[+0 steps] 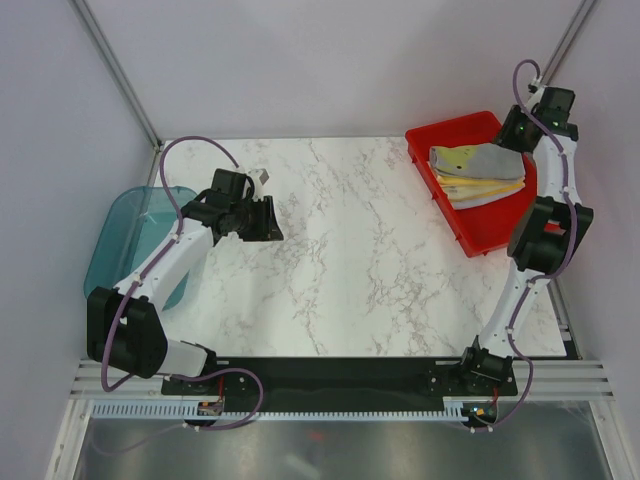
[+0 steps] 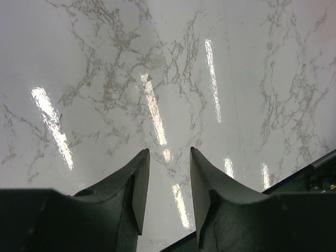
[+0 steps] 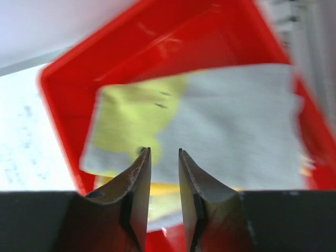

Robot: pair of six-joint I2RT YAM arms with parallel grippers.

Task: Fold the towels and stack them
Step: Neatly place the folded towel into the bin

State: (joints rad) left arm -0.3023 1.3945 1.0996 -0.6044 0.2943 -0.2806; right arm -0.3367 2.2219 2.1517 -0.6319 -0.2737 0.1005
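Right now towels [image 1: 478,172] sit stacked in red tray [image 1: 482,236]; R gripper [image 3: 164,151] hangs above them, jaws apart w/ nothing held; L gripper [image 2: 169,150] over table [image 1: 350,240], also apart.

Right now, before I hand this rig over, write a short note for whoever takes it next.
Left gripper: open, holding nothing, over bare table.
Right gripper: open, holding nothing, just above the towels.
Towels: folded, stacked in the red tray, grey-and-yellow one on top.
Done: stack looks complete; no loose towel shows on the table.
Left: probably press or adjust the stack with the right gripper, then pull both arms back.
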